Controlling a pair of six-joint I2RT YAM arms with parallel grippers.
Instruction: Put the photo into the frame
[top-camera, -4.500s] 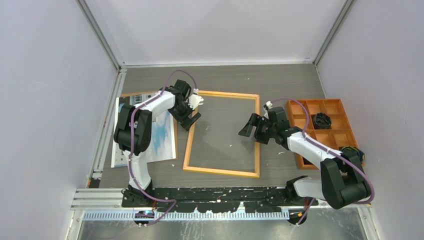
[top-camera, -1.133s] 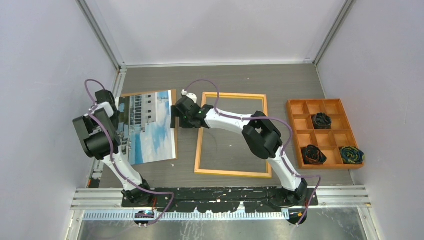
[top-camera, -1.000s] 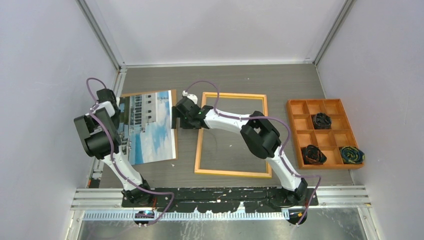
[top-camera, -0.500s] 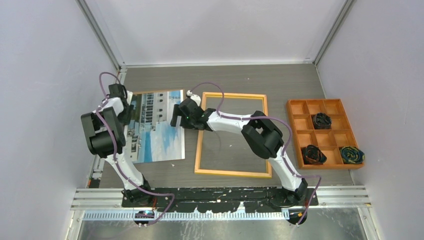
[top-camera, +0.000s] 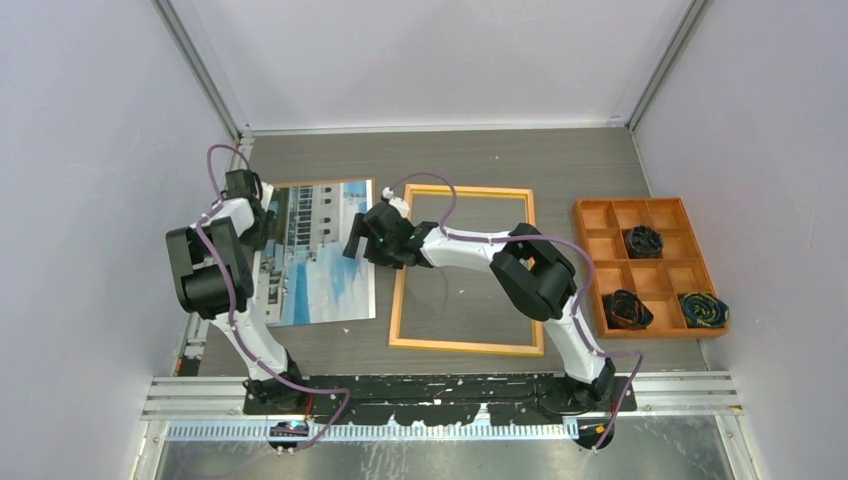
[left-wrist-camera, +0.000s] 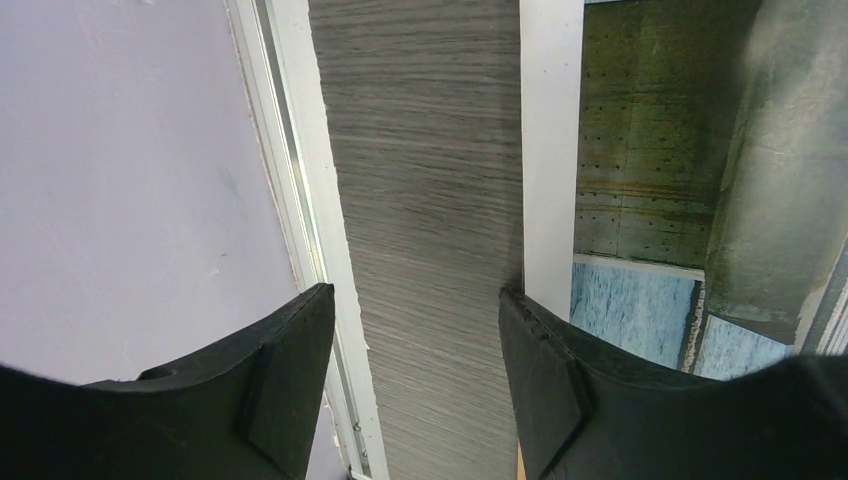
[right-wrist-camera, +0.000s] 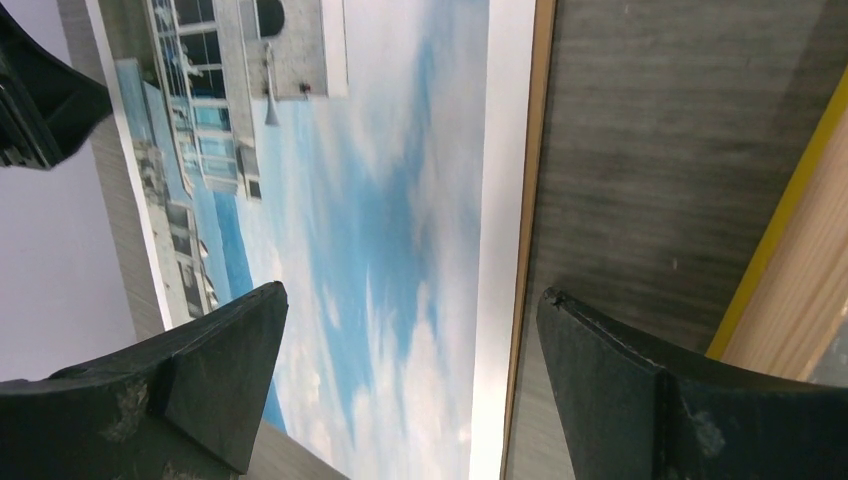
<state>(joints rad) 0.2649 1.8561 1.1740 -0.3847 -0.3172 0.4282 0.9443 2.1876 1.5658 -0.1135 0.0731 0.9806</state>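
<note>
Lying under R end effector (right-wrist-camera: 410, 293): photo (right-wrist-camera: 380, 200) edge

I've got the photo (top-camera: 325, 270) lying flat and picture side up, left of centre in the top view: grey-white buildings at its far end, blue sky and clouds nearer me, white border. The frame (top-camera: 465, 347) lies flat just right of it at centre, tan wood side up. There's a narrow gap between them, and a yellow strip shows on the frame's edge in the right wrist view.
</note>
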